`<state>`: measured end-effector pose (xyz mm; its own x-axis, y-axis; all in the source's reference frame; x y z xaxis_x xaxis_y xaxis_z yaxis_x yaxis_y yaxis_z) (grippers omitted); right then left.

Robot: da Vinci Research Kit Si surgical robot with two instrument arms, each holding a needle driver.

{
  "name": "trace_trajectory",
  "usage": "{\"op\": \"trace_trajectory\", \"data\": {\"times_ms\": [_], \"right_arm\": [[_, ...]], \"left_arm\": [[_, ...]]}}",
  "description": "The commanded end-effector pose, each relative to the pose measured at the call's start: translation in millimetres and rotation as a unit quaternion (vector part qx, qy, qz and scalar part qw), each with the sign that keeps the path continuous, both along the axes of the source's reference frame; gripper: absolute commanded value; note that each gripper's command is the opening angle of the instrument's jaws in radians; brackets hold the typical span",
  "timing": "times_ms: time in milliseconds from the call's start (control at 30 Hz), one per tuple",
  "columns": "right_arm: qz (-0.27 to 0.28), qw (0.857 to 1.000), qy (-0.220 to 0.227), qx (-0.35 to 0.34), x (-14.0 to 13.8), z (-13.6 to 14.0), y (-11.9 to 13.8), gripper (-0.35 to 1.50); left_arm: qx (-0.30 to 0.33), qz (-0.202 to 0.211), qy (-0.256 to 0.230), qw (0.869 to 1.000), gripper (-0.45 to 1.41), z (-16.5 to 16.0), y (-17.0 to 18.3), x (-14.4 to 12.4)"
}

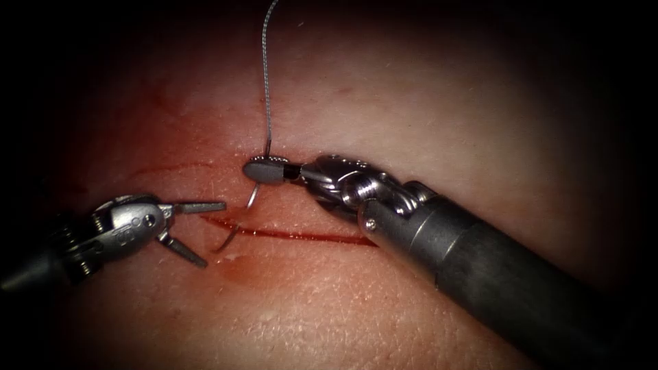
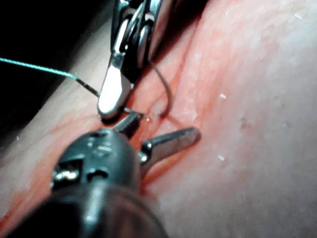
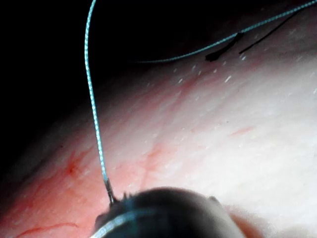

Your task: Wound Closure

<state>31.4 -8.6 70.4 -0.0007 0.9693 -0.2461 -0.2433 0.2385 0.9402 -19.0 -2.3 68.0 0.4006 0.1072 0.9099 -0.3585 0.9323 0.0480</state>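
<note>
The cut (image 1: 301, 236) runs across the tissue (image 1: 411, 109) as a thin red line. My right tool (image 1: 255, 168) is shut on the curved needle (image 1: 252, 197) near its tail, just above the cut's left end. The needle enters the tissue above the cut, and its tip (image 1: 229, 237) pokes out at the cut's left end. The thread (image 1: 266, 75) rises from the needle's tail. My left tool (image 1: 215, 234) stands open beside the needle tip and holds nothing. The left wrist view shows the needle (image 2: 166, 94) between the right tool (image 2: 108, 113) and the open left tool (image 2: 168, 125).
Red fluid (image 1: 236, 270) stains the tissue around and below the cut's left end. The right tool's thick shaft (image 1: 507, 281) crosses the cut's right end. In the right wrist view the thread (image 3: 94, 109) climbs from the needle's tail and another stretch (image 3: 223, 40) lies across the tissue.
</note>
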Motion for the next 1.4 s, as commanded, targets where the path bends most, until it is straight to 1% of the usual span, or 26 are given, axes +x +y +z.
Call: {"op": "trace_trajectory", "data": {"times_ms": [33,267,300,367,433,500,533,567,633,700,733,767,800,833,867,933,967,1033,1067,1133,1167,1233,1267,1300,1333,1400], "right_arm": [[0.001,1.0,0.002,-0.004,0.5,-0.6,1.1,-0.35],[-0.001,1.0,0.0,-0.007,0.5,-0.5,1.1,-0.35],[-0.001,1.0,0.0,-0.007,0.5,-0.5,1.0,-0.35],[-0.001,1.0,0.0,-0.007,0.4,-0.5,1.0,-0.35],[-0.003,1.0,0.0,-0.019,0.4,-0.5,1.0,-0.35],[-0.009,0.999,-0.004,-0.05,0.5,-0.6,1.0,-0.35],[-0.017,0.993,-0.012,-0.118,0.6,-1.0,1.1,0.02],[-0.017,0.99,-0.016,-0.138,0.6,-1.1,1.2,0.24],[0.002,0.981,-0.041,-0.19,0.8,-2.0,1.6,1.06],[0.004,0.972,-0.055,-0.23,0.9,-2.5,2.1,1.28],[0.003,0.969,-0.058,-0.24,0.8,-2.7,2.3,1.31],[0.0,0.964,-0.061,-0.259,0.5,-3.2,3.0,1.33],[-0.001,0.963,-0.062,-0.263,0.4,-3.5,3.2,1.33],[-0.002,0.962,-0.062,-0.267,0.3,-3.7,3.4,1.33],[-0.001,0.958,-0.068,-0.277,-0.1,-4.5,4.0,1.37],[-0.002,0.954,-0.072,-0.291,-0.4,-5.1,4.4,1.37],[-0.003,0.949,-0.074,-0.306,-0.8,-6.0,4.7,1.37],[-0.003,0.942,-0.078,-0.327,-1.1,-7.4,5.3,1.37],[0.0,0.94,-0.082,-0.331,-1.1,-9.0,5.8,1.31],[-0.001,0.939,-0.084,-0.333,-0.7,-10.2,6.1,1.25],[0.001,0.939,-0.086,-0.332,0.0,-10.6,5.9,1.2],[0.0,0.939,-0.086,-0.334,1.0,-10.5,5.2,1.2],[-0.008,0.939,-0.076,-0.336,2.0,-10.0,4.5,1.1],[-0.011,0.939,-0.072,-0.337,2.3,-9.9,4.2,0.98],[-0.028,0.939,-0.054,-0.339,3.4,-9.1,3.5,0.74],[-0.034,0.937,-0.049,-0.344,4.7,-8.2,2.8,0.69]], "left_arm": [[-0.004,-0.003,-0.016,1.0,0.27,-0.4,0.9,-1.0],[0.006,0.006,-0.033,0.999,-0.03,-0.7,0.4,-2.8],[0.006,0.009,-0.034,0.999,-0.3,-0.8,0.2,-3.0],[0.007,0.014,-0.035,0.999,-0.45,-0.9,0.1,-3.1],[0.007,0.02,-0.026,0.999,-0.45,-1.1,0.0,-3.0],[0.054,0.005,-0.009,0.998,-0.45,-1.1,0.0,-2.8],[0.143,-0.029,0.024,0.989,-0.45,-1.1,0.0,-2.3],[0.202,-0.053,0.048,0.977,-0.45,-1.2,-0.1,-2.0],[0.342,-0.131,0.108,0.924,-0.45,-1.6,-0.6,-1.0],[0.4,-0.156,0.132,0.893,-0.45,-2.0,-0.6,-0.6],[0.416,-0.163,0.139,0.884,-0.45,-2.2,-0.5,-0.6],[0.528,-0.188,0.167,0.811,-0.45,-3.1,-0.4,-0.6],[0.56,-0.19,0.17,0.788,-0.45,-3.7,-0.3,-0.7],[0.565,-0.195,0.167,0.784,-0.45,-4.1,-0.2,-0.7],[0.592,-0.216,0.154,0.761,-0.45,-5.1,0.2,-1.3],[0.623,-0.224,0.137,0.737,-0.45,-5.6,0.8,-1.7],[0.671,-0.246,0.122,0.689,-0.45,-6.3,1.6,-1.8],[0.709,-0.268,0.113,0.642,-0.45,-6.9,2.3,-1.6],[0.738,-0.278,0.099,0.607,-0.45,-7.5,3.3,-1.4],[0.754,-0.277,0.066,0.592,-0.45,-8.2,4.2,-1.2],[0.769,-0.273,0.038,0.576,-0.45,-8.8,5.1,-1.0],[0.778,-0.281,0.005,0.563,-0.45,-10.1,6.8,-0.5],[0.775,-0.279,-0.032,0.566,-0.45,-11.9,8.8,0.2],[0.778,-0.276,-0.047,0.562,-0.45,-12.7,9.6,0.6],[0.779,-0.271,-0.072,0.561,-0.45,-14.0,10.8,1.4],[0.771,-0.276,-0.093,0.566,-0.45,-14.9,11.6,2.4]]}}
